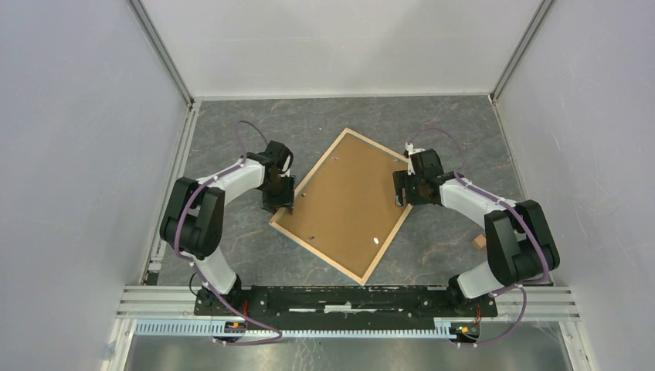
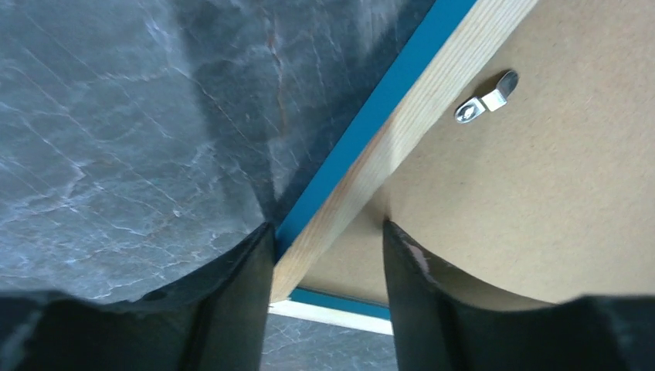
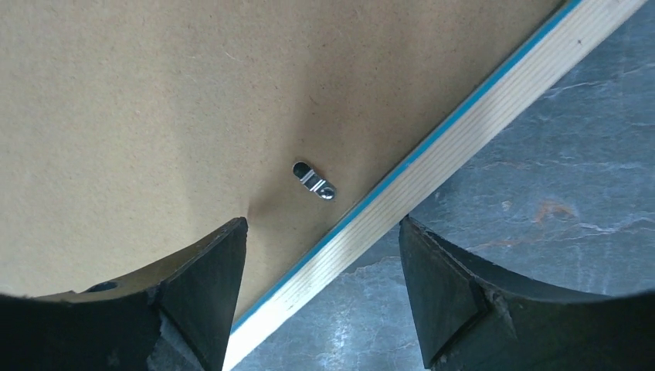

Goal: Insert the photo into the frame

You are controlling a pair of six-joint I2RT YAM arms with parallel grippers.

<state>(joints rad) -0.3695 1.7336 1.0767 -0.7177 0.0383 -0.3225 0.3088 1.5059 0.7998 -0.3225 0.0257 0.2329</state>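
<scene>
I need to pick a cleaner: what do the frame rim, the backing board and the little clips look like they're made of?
Frame rim: pale unfinished-looking wood, straight grain visible, blue-painted face edge. Backing board: matte brown fibreboard, probably, with fine speckled texture. Clip: shiny silvery metal, apparently.

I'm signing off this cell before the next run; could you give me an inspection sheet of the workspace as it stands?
Surface: dark grey marbled table, no spills seen.
Job's things: frame lies back up, askew; brown backing board sits in it, with metal clips on it; photo not seen.
Clutter: one small tan block beside the right arm.
Grippers: left gripper astride the frame's left rim, grip unclear; right gripper open astride the right rim.
Cables: purple cables loop along both arms.
Surroundings: plain pale walls, metal rail at the near edge.
</scene>
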